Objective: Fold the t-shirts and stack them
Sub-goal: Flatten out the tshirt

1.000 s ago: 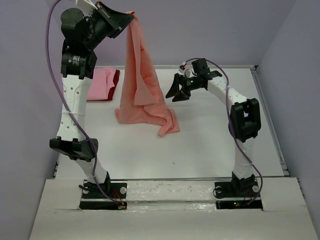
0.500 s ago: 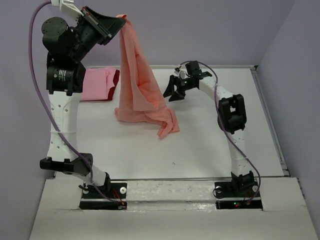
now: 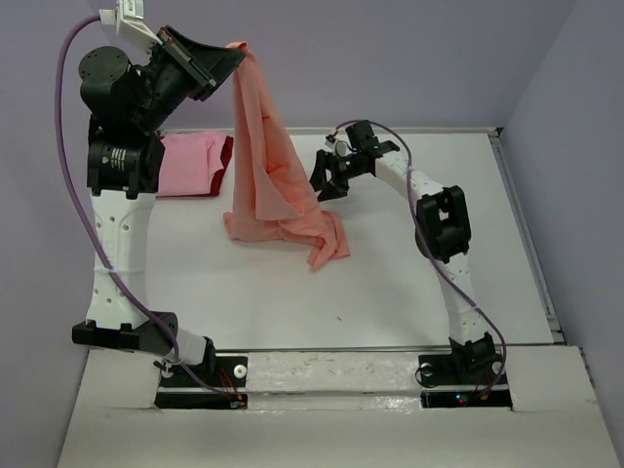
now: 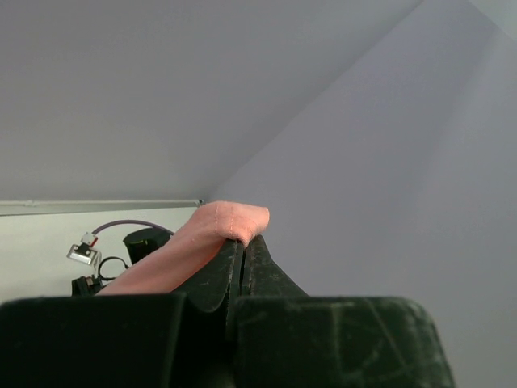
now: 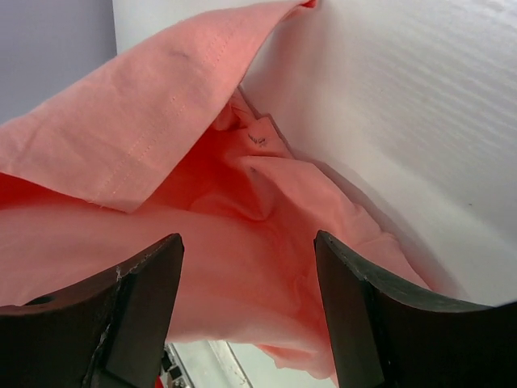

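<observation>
Pinches a top fold of the salmon-orange t-shirt (image 3: 265,166) in the left gripper (image 3: 237,54), jaws pressed tight together on the cloth, raised high over the back-left of the table (image 3: 390,283). Drapes down from there in a long narrow fall, lower end bunched and resting on the table near the middle, one corner trailing toward the near side. Same pinch in left wrist view: fold of fabric poking out over the closed tips, purple wall (image 4: 242,97) behind. Spreads the right gripper (image 3: 327,180) wide, nothing clamped, just beside the hanging shirt on its right, low over the table, aimed at the cloth. In right wrist view, fingers (image 5: 137,315) far apart, framing salmon folds and a stitched hem; contact with cloth impossible to tell. Shows the lighter pink t-shirt (image 3: 190,166) folded flat at the table's back-left, dark red t-shirt (image 3: 228,154) peeking out at its right edge, both well apart from the right gripper.
</observation>
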`<action>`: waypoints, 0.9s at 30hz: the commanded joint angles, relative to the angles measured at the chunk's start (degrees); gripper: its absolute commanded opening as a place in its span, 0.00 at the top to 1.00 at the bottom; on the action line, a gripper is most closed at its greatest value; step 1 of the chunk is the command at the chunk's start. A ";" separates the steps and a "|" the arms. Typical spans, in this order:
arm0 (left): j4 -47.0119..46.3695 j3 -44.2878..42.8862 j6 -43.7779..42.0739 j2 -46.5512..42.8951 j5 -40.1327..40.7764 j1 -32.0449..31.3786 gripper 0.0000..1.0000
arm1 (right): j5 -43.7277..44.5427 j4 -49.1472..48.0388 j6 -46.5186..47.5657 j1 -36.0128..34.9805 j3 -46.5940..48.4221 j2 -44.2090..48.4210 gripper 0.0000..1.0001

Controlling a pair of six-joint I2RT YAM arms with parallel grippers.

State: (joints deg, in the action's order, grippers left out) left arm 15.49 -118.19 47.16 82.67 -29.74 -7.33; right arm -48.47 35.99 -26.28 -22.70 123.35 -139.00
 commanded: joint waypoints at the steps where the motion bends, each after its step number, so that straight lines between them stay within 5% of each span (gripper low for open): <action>1: -4.50 -0.72 0.39 -1.99 -2.87 0.65 1.00 | 2.76 2.85 3.60 -1.12 -0.13 -0.31 0.28; 21: -4.59 1.21 0.74 -3.39 -6.12 3.29 1.00 | 23.50 17.71 13.10 -2.17 5.68 -1.98 0.29; 24: -4.94 1.82 0.83 -3.92 -6.47 3.64 1.00 | 23.94 18.85 13.36 -2.17 5.85 -2.15 0.47; 25: -5.03 2.00 0.92 -3.92 -6.47 3.82 1.00 | 23.95 19.73 13.45 -2.17 5.94 -2.59 0.64; 27: -5.11 2.44 1.01 -4.10 -6.74 4.08 1.00 | 23.95 20.52 13.63 -2.70 6.11 -2.94 0.69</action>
State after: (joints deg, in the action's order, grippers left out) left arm 15.18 -116.01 47.31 81.69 -33.41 -3.97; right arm -26.24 53.49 -14.20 -24.21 126.76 -141.14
